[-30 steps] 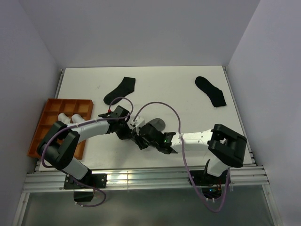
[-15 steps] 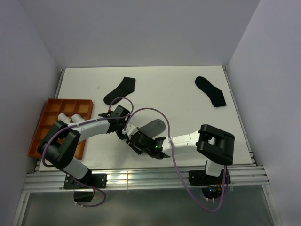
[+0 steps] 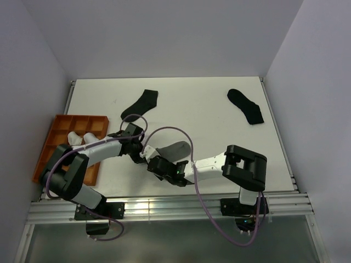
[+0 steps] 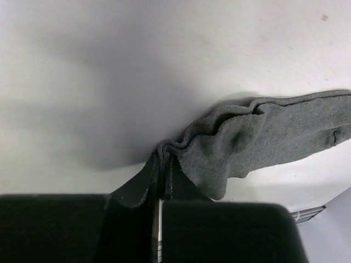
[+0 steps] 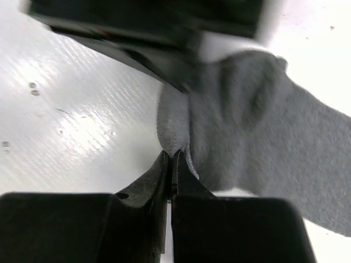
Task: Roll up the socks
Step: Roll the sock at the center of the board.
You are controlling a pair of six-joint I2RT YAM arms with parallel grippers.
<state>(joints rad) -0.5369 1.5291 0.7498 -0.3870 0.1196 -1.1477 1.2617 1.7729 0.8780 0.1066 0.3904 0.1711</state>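
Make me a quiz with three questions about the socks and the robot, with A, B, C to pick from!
1. Where is the orange tray?
A) on the table's left side
B) in the middle
C) in the far right corner

2. How many black socks lie flat on the table?
A) one
B) two
C) four

3. What is the left pincer doing?
A) wide open in the air
B) shut on the grey sock
C) holding a banana

Answers:
1 A, the tray sits by the left edge.
2 B, a second one lies far right.
3 B, its jaws pinch the sock's edge.
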